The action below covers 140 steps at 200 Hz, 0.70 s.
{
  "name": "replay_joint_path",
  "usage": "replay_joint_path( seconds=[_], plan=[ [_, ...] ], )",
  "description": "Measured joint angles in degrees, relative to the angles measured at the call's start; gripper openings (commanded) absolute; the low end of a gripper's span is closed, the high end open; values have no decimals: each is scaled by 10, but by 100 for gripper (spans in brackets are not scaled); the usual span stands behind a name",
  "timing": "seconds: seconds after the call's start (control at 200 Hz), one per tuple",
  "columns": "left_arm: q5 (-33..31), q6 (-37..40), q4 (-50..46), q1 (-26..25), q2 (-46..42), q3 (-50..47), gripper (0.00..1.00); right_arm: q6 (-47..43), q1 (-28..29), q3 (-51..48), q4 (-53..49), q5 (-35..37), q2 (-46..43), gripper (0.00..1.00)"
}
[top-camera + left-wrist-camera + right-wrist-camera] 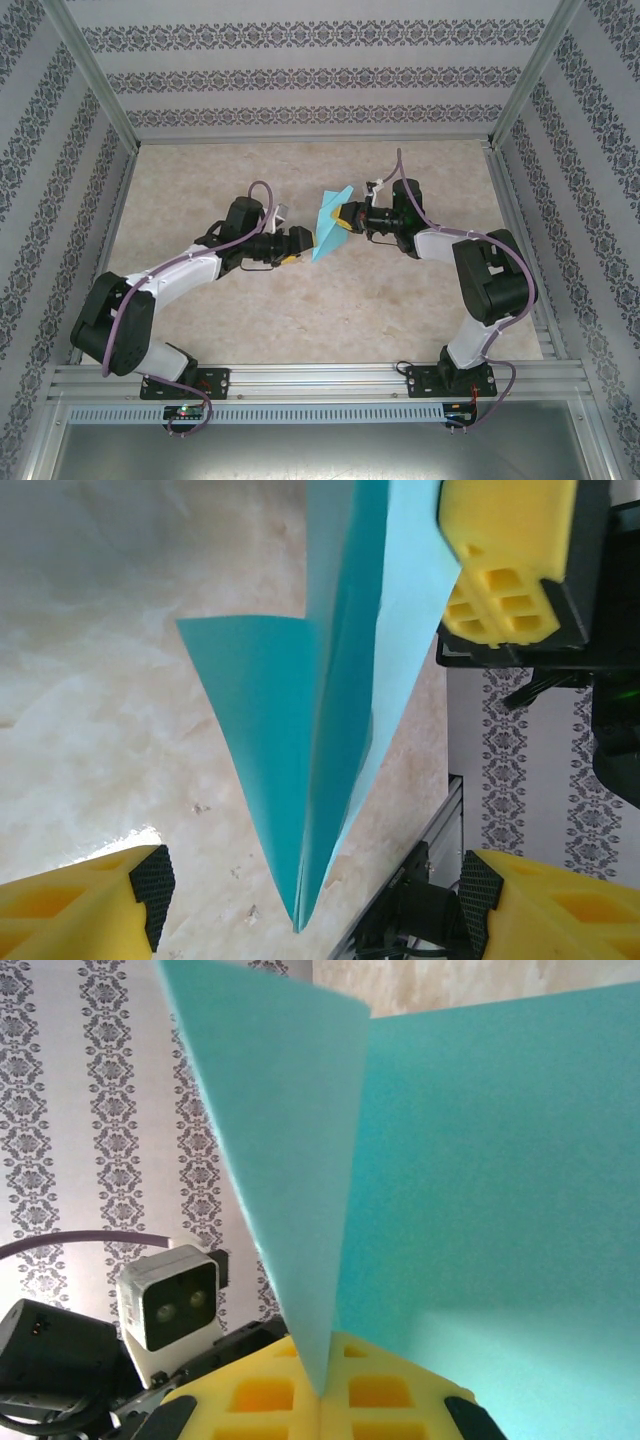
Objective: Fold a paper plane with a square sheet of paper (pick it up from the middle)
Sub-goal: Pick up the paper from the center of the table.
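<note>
Both wings folded, the pointed turquoise-blue paper plane (330, 222) sits clamped in the right jaws; left jaws apart near its tip. Next, likely: close the left jaws on it.

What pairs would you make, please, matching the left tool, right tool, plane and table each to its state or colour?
Things:
1. left tool
2. right tool
3. plane
4. table

States or colours:
a. beige, marbled
b. shut on the plane
c. open
d. turquoise

Pairs: 1-c, 2-b, 3-d, 4-a
</note>
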Motion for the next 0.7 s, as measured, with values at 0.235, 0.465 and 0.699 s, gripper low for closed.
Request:
replay_joint_path(
  seconds=[0.235, 0.465, 0.699],
  plan=[
    [9, -38, 65, -10, 9, -2, 77, 13, 5, 1, 0, 0, -14, 0],
    [16, -45, 88, -16, 25, -2, 75, 23, 5, 1, 4, 0, -22, 0],
    [27, -61, 114, -16, 38, -2, 61, 25, 9, 1, 4, 0, -25, 0]
  ],
)
